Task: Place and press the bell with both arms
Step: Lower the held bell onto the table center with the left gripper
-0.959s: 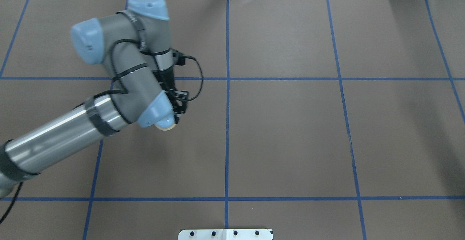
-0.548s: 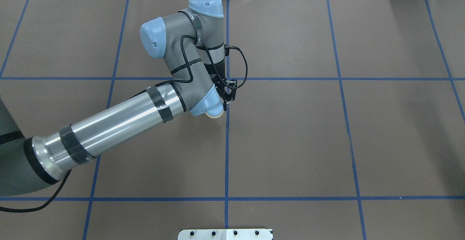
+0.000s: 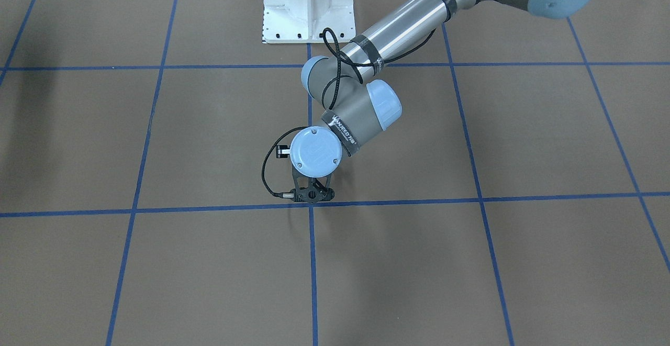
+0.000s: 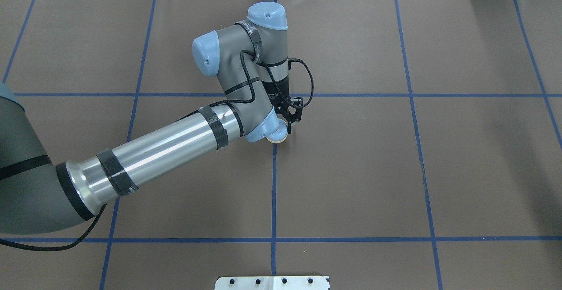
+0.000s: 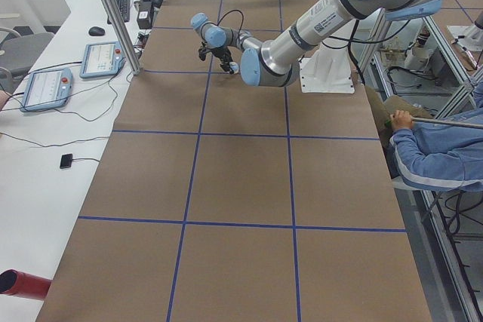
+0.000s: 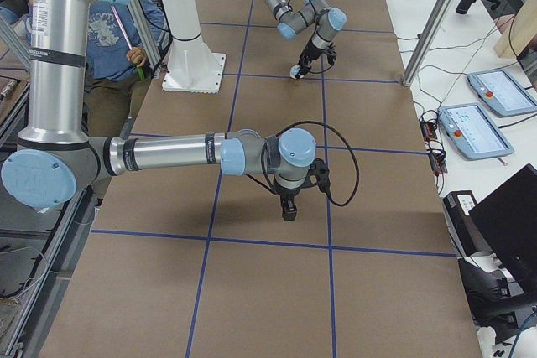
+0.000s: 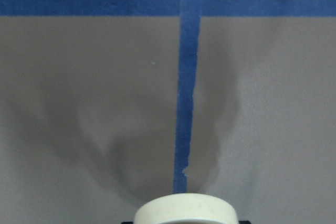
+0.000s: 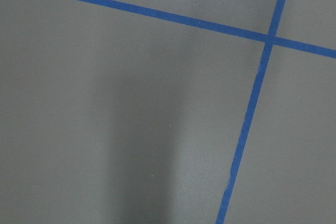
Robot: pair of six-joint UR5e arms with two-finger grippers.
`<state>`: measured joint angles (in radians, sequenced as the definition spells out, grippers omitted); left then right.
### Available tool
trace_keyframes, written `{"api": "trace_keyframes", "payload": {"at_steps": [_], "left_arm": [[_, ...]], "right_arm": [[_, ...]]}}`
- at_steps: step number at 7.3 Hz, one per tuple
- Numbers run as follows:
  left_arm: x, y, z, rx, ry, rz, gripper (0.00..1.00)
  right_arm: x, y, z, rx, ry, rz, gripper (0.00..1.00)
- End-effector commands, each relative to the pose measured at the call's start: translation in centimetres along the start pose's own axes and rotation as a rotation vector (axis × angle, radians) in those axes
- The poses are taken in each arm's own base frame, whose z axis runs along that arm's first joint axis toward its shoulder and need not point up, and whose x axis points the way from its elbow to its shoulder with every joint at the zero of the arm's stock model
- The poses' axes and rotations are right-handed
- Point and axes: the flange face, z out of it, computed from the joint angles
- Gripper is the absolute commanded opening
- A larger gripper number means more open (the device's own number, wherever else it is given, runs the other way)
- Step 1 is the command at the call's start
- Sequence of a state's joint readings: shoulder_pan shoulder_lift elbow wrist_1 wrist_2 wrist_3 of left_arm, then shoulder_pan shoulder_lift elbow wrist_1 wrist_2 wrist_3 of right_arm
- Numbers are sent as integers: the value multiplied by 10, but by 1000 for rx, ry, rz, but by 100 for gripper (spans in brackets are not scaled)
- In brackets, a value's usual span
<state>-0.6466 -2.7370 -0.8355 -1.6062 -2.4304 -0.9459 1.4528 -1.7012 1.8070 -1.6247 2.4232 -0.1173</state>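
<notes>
My left arm [image 4: 175, 141] reaches to the middle of the table. Its gripper [image 4: 284, 131] points down, shut on the bell [image 4: 278, 138]. Only the bell's cream rim shows under the blue wrist cap, right at the centre tape line. In the left wrist view the cream rim [image 7: 186, 209] sits at the bottom edge, above a shadow on the mat. In the front-facing view the left gripper [image 3: 312, 195] hangs over the tape crossing and the bell is hidden. My right arm shows only in the exterior right view; its gripper [image 6: 288, 207] points down over the mat, and I cannot tell if it is open or shut.
The brown mat carries a blue tape grid [image 4: 274, 193]. The white pedestal base [image 3: 308, 6] stands at the robot's edge of the table. Seated operators [image 5: 430, 148] and control tablets [image 5: 106, 58] are beside the table.
My left arm has swung to the right with the bell, from the left square to the centre tape line. The right arm is out of the overhead view throughout.
</notes>
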Motion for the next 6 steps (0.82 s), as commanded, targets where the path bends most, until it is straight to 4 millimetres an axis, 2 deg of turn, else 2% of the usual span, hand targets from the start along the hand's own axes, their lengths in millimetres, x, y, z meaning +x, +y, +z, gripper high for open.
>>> {"api": "trace_keyframes", "payload": {"at_steps": [1,4,6], "left_arm": [[3,0,-2,6,6,-5,40],[1,-4,-1,20,12,-8,44],[-2,-6,1,23,8,-10,54]], "right_arm": [[1,0,1,-2,-1,1,100],[1,0,1,-2,-1,1,100],[1,0,1,-3,-1,2,100]]}}
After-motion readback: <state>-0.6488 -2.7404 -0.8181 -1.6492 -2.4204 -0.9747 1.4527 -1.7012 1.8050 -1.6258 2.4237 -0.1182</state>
